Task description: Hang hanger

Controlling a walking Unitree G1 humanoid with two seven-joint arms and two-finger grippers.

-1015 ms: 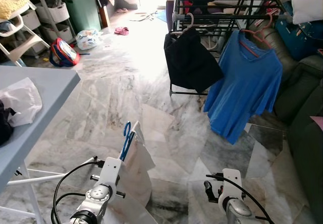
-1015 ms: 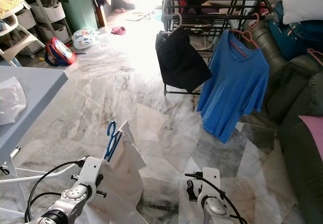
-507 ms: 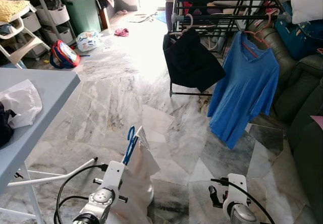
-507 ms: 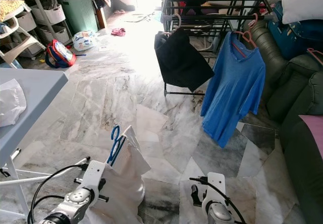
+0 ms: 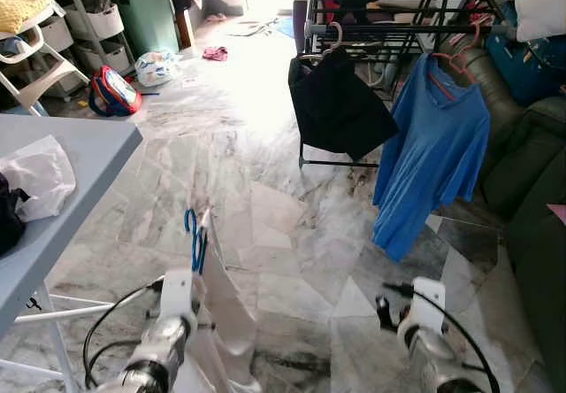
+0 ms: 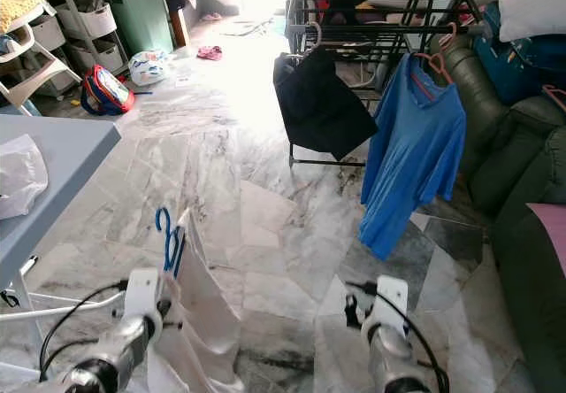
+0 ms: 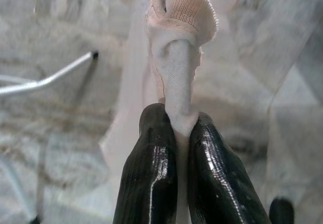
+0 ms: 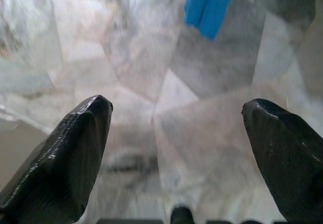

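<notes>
A blue hanger [image 5: 193, 234] carrying a white garment [image 5: 221, 313] hangs low over the marble floor, at my lower left. My left gripper [image 7: 176, 120] is shut on the cloth just below the garment's ribbed collar [image 7: 189, 7], just below the hanger's hook. My right gripper [image 8: 176, 133] hangs open over bare floor, with nothing between its fingers. Across the floor stands a black drying rack [image 5: 389, 21]. From its front rail hang a black garment [image 5: 340, 101] and a blue T-shirt [image 5: 429, 154], each on a pink hanger.
A grey-blue table [image 5: 80, 154] with a white bag [image 5: 35, 176] stands close on my left, its legs beside my left arm. A dark sofa [image 5: 531, 172] lines the right side. Shelves, a high chair and a red backpack [image 5: 113, 92] stand at the far left.
The view has shifted slightly. My left arm has swung left with the hanger, and the garment now hangs edge-on. The right arm sits a little higher in view.
</notes>
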